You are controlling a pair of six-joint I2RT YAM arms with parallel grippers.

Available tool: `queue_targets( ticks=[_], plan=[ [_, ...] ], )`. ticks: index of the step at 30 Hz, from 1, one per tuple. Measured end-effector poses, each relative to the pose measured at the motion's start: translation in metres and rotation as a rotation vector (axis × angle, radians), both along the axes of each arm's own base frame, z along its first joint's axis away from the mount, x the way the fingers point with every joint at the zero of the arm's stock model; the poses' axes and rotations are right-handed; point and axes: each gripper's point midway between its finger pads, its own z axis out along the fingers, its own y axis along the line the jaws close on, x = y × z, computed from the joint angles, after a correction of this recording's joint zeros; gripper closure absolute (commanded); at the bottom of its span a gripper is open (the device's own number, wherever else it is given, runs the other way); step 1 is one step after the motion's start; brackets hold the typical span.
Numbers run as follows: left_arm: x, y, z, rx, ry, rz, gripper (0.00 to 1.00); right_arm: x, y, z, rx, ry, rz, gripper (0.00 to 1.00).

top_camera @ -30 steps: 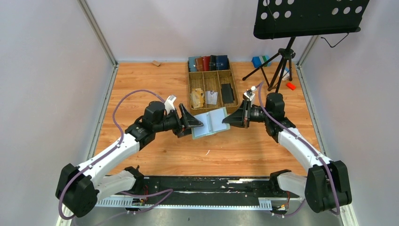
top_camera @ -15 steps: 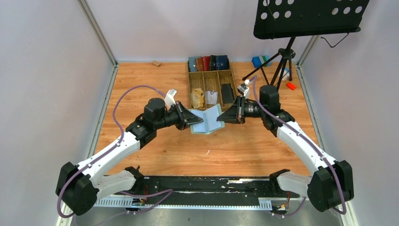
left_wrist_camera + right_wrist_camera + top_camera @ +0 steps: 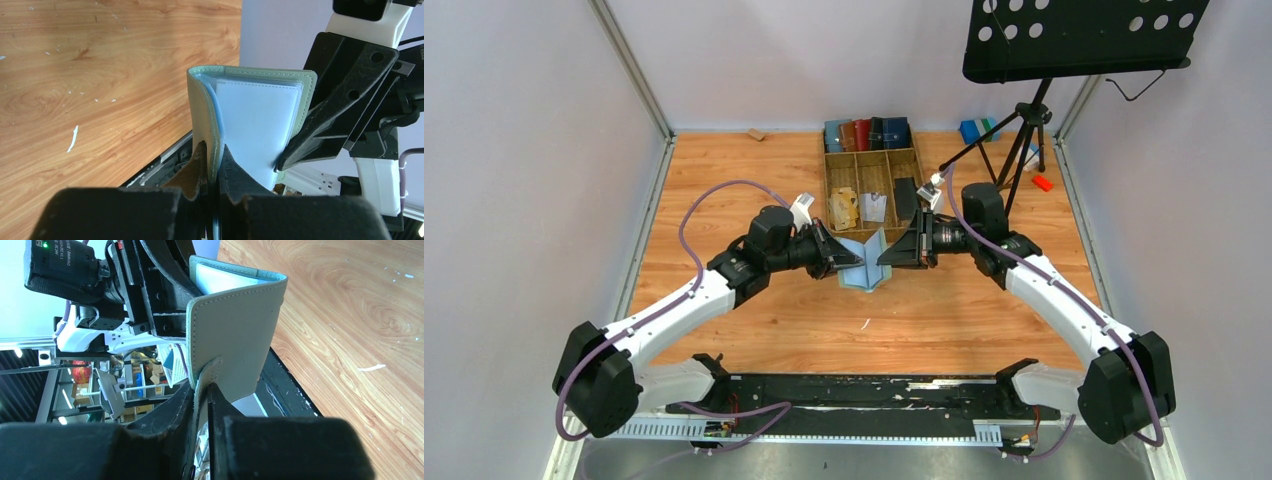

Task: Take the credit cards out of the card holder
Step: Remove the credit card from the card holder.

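Pockets of the small sage-green leather-like folding wallet (image 3: 202, 115) hidden behind cloudy sleeves (image 3: 255, 125), near end of the left gripper (image 3: 214, 152) blurred and cut off below, black metal music stand (image 3: 1079, 35) cut off on top

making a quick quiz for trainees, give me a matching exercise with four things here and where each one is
Things:
1 card holder
2 tan paper wad
3 black card
4 music stand

Places:
A right compartment of the wooden tray
B back right corner
C gripped between the left end effector and right end effector
D left compartment of the tray

Pairs: 1-C, 2-D, 3-A, 4-B
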Motion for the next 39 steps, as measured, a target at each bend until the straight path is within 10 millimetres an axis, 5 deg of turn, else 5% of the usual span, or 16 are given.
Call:
queue_targets(
  ticks=[4, 11, 17, 25, 30, 34, 39],
  plan=[
    [0.001, 0.000, 0.000, 0.000, -0.001, 0.003, 1.00, 0.000, -0.001, -0.002, -0.006, -0.004, -0.001, 0.88],
    [0.004, -0.004, 0.003, -0.019, -0.011, 0.003, 1.00, -0.001, 0.002, 0.004, 0.021, -0.003, 0.013, 0.68],
    [0.006, -0.005, 0.001, -0.019, -0.012, 0.002, 1.00, -0.001, 0.001, -0.003, 0.000, 0.013, 0.018, 0.74],
    [0.011, -0.010, -0.007, -0.002, 0.013, -0.006, 1.00, 0.002, 0.001, -0.010, -0.030, 0.031, 0.021, 0.99],
    [0.011, -0.011, -0.005, -0.006, 0.012, -0.010, 1.00, 0.003, 0.002, -0.008, -0.020, 0.037, 0.020, 0.99],
    [0.011, -0.012, -0.003, -0.012, 0.010, -0.013, 1.00, 0.003, 0.003, -0.008, 0.007, 0.050, 0.019, 0.94],
    [0.011, -0.013, 0.000, -0.027, 0.013, -0.009, 1.00, 0.005, -0.001, -0.012, 0.005, 0.080, 0.002, 0.53]
  ],
)
